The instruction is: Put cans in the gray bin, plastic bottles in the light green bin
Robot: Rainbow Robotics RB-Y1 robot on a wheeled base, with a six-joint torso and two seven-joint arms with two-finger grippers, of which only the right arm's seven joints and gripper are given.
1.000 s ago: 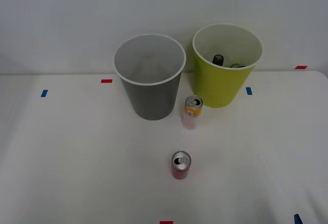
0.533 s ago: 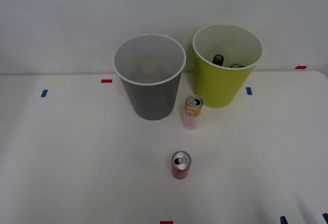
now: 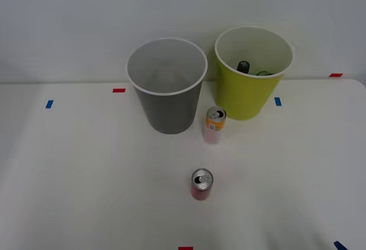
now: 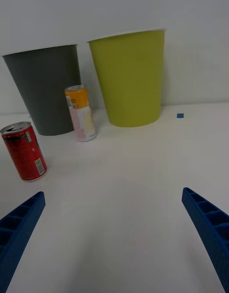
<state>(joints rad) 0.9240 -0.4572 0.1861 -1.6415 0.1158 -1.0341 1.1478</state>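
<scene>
Right wrist view: pincer (image 4: 114, 236) spread wide, empty, over smooth white counter (image 3: 86, 175). Red can (image 3: 201, 183) nearest, upright; orange-pink can (image 3: 214, 124) beyond, beside tapered gray bin (image 3: 167, 85). Light green bin (image 3: 251, 90) holds dark bottles (image 3: 245, 66). Plain pale wall (image 3: 86, 21) behind.

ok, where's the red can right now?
In the front view the red can stands upright on the table, near its front edge, apart from the orange can and the gray bin behind it.

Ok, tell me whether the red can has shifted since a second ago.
No. The red can stands upright in the same spot, just beyond the red tape mark at the table's near edge, apart from the orange can.
</scene>
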